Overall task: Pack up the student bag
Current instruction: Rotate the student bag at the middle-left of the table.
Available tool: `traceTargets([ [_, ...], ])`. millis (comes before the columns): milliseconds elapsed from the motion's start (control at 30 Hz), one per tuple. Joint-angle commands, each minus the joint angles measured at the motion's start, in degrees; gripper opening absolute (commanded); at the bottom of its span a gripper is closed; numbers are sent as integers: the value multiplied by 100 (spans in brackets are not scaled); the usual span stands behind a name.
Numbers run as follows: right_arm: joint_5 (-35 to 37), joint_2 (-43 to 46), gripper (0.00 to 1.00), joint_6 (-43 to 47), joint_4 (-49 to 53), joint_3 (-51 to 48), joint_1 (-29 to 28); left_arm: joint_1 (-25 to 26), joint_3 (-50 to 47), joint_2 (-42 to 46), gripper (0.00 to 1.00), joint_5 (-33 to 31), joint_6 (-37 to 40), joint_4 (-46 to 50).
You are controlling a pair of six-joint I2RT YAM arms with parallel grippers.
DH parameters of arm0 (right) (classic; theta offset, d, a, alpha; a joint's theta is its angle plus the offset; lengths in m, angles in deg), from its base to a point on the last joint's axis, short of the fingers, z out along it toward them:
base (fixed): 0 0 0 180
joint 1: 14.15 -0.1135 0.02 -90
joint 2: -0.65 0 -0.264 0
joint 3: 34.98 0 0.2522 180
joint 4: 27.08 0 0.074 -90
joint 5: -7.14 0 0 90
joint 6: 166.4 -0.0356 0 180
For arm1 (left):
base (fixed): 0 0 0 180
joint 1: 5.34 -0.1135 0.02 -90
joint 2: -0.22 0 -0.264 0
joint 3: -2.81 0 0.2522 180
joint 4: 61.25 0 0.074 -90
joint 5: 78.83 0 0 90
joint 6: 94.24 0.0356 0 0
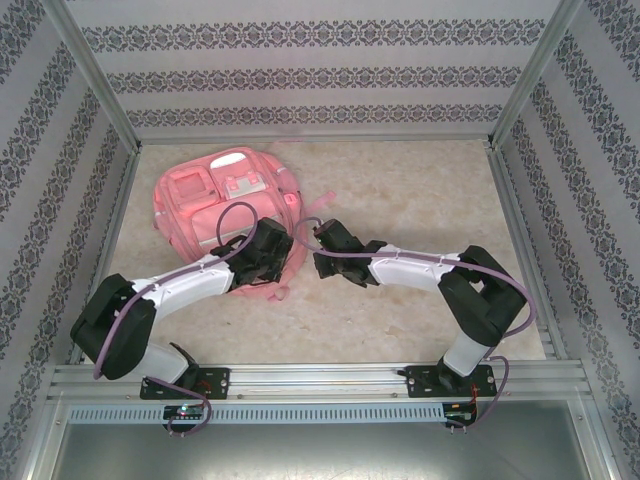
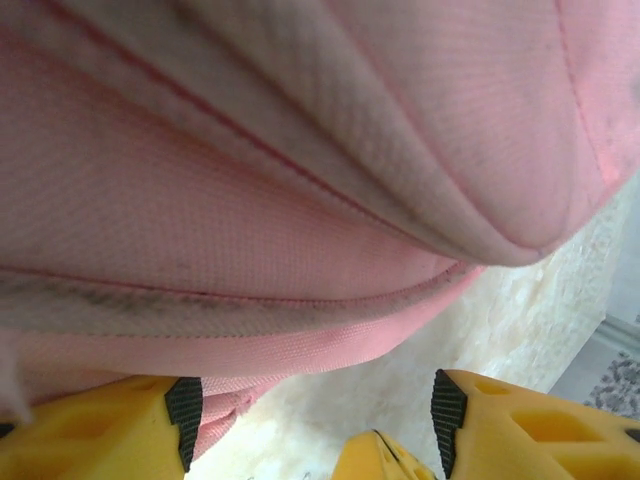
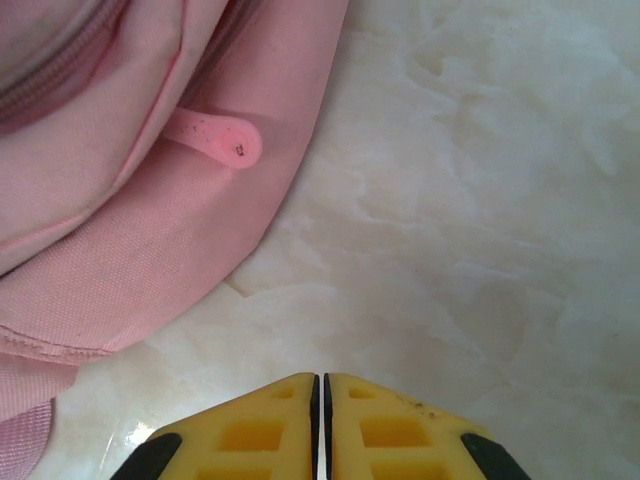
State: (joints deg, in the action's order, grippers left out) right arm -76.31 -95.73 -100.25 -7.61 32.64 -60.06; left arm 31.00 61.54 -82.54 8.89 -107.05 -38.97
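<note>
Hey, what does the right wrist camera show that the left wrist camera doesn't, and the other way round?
Right wrist: a pink zipper pull lying on the student bag's side, a wide stretch of marble table, and the right hand shut, holding nothing. Left wrist: the bag's stitched seams close up, the left hand with its fingers apart, and a strip of patterned wall. Both: the pink bag, the marble table, yellow fingers at the bottom edge.
</note>
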Motion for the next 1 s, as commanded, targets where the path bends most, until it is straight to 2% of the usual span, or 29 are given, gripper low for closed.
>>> traceTargets([
  [0,85,173,14,-67,-5,16,-56,51,-406,-6,52,-299,-574,77],
  [67,54,155,14,-51,17,47,-59,-32,-439,146,37,-558,-406,410],
  [167,47,146,14,-40,30,89,-67,-229,-451,463,8,-862,2,1155],
  [233,31,145,14,-20,41,107,-81,-361,-630,758,0,-959,127,1322],
  [433,-77,59,15,74,99,280,-144,-756,-1078,2027,0,-1300,393,2119],
  [567,-109,-11,15,122,93,385,-224,-1049,-1129,2764,0,-935,771,2459],
  [700,-143,-134,16,126,98,499,-282,-1033,-1083,2949,25,-255,549,2304],
  [800,-167,-188,17,137,92,572,-321,-929,-1054,2928,32,48,302,2090],
  [967,-165,-198,17,125,85,594,-391,-790,-1141,2800,51,88,39,1757],
])
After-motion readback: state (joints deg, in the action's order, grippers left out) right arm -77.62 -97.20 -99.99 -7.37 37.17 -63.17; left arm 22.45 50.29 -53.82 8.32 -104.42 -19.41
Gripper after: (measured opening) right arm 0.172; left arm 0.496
